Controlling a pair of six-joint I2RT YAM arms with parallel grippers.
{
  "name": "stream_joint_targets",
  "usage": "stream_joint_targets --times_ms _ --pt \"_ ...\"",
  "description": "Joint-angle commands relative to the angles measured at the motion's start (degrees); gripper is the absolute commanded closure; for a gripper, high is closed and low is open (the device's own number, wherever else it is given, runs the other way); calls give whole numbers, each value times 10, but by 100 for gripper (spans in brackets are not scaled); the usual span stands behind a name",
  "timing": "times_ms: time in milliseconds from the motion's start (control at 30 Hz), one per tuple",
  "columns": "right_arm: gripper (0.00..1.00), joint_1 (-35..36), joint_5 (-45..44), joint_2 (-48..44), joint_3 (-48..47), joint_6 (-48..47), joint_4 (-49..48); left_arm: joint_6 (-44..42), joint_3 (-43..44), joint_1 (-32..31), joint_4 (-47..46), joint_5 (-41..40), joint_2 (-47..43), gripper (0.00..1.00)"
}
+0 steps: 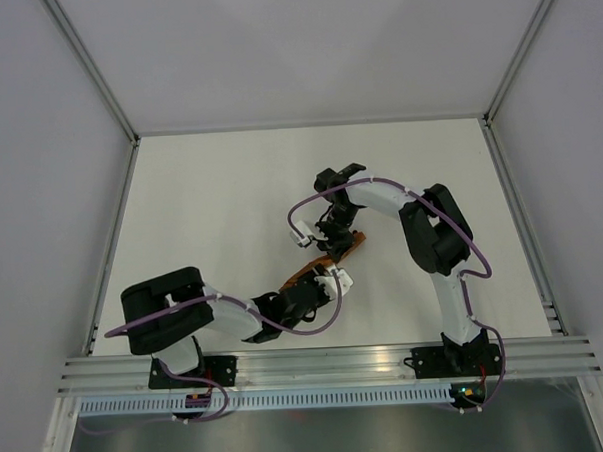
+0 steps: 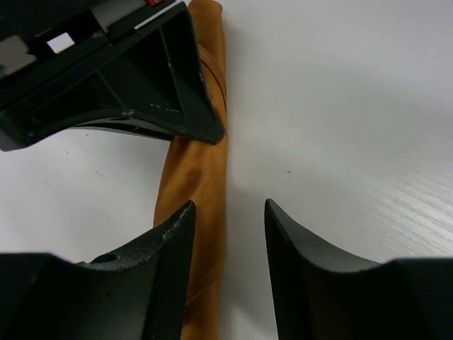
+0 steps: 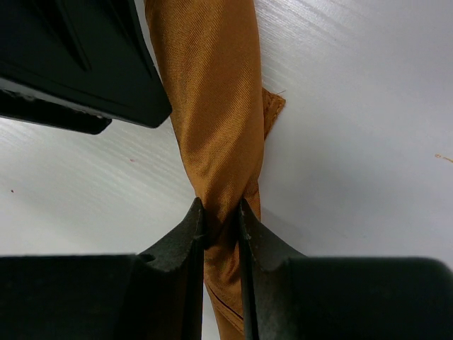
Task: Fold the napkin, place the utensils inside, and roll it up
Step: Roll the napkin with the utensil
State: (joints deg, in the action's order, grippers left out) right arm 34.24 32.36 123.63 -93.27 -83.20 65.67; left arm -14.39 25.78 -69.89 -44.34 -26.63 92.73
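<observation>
The rust-brown napkin (image 1: 335, 255) lies rolled into a narrow tube on the white table between the two grippers. In the right wrist view the right gripper (image 3: 221, 212) is shut on the napkin roll (image 3: 212, 92), pinching it near the middle. In the left wrist view the left gripper (image 2: 228, 212) is open, its jaws beside the middle of the roll (image 2: 198, 177), which lies by the left finger. The right gripper's black body (image 2: 113, 78) shows further along the roll. The fork is hidden.
The white table (image 1: 211, 210) is walled by grey panels with aluminium rails at the left, right and near edge (image 1: 328, 363). The two arms converge at the table's middle, close to each other.
</observation>
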Motion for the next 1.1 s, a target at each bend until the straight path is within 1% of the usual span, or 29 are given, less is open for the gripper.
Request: stream_joint_targets --times_ms 0,233,367,467,633,800,933,967,1067 --pt "87 -8 -57 63 27 -5 17 -34 21 1 -31 11 25 50" --pt "87 -7 -56 65 23 -2 20 -34 31 19 -32 1 68 50" --pt "87 -7 -56 65 22 -1 21 -30 45 22 -24 -29 90 50" --pt "88 -7 -56 66 21 -1 24 -25 56 26 -2 -46 103 52" --pt "87 -7 -54 67 20 -4 27 -14 59 34 18 -47 109 55" --pt "87 -7 -54 71 15 -6 31 -25 71 38 39 -83 121 60" --pt "88 -7 -55 71 14 -5 32 -34 77 38 50 -114 128 59" --pt "87 -7 -56 71 14 -5 34 -35 74 38 47 -119 127 56" --pt "87 -7 -56 71 15 -4 33 -38 70 38 42 -136 123 53"
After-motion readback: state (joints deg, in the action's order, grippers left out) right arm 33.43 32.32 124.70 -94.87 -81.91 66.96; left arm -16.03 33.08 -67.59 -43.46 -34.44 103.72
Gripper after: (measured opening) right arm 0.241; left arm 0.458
